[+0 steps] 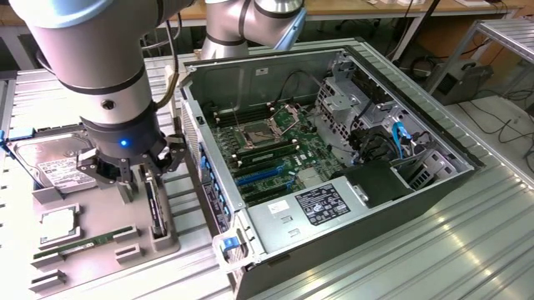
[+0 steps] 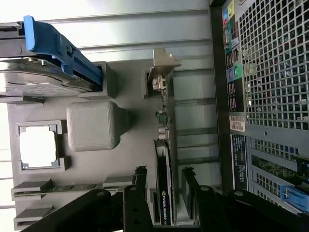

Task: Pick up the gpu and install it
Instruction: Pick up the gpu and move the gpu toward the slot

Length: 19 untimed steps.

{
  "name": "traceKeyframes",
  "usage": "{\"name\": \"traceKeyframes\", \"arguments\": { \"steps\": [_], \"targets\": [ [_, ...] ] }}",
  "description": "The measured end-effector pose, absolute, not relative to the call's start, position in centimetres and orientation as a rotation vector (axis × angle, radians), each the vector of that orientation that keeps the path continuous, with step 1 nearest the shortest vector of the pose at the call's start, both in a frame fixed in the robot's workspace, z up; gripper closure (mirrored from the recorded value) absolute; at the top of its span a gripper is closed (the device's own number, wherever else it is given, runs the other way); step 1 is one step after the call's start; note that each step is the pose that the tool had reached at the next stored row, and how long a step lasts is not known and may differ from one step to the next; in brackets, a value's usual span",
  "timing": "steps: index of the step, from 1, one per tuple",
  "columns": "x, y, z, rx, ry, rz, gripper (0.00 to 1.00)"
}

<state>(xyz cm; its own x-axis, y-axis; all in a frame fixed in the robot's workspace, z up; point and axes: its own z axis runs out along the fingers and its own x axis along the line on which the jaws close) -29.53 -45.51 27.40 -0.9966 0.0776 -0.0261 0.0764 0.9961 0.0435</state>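
Gripper [image 2: 164, 170] fingers [image 2: 141, 181]: matt black; plastic or coated metal, I can't say which. Between them, the gpu [image 2: 164, 205]: dark card edge with a slight gloss. Its end bracket [image 2: 161, 72], out past the fingertips, reads as dull silvery-beige sheet metal. Beneath both, the holder tray [image 2: 130, 159]: matt grey plastic, finely grained. Hard drive [image 2: 29, 79], off to one side of the gripper: silver metal, with a glossy blue plastic piece [image 2: 63, 48] on it. Case wall [image 2: 275, 63], on the other side: dark perforated metal. Table [image 2: 135, 29]: ribbed bare metal, bright sheen.
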Motion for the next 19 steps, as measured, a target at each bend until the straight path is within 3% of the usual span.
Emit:
{"name": "traceKeyframes", "arguments": {
  "steps": [19],
  "targets": [
    [-29.5, -45.5, 24.6, 0.129, 3.110, 0.066, 0.58]
  ]
}}
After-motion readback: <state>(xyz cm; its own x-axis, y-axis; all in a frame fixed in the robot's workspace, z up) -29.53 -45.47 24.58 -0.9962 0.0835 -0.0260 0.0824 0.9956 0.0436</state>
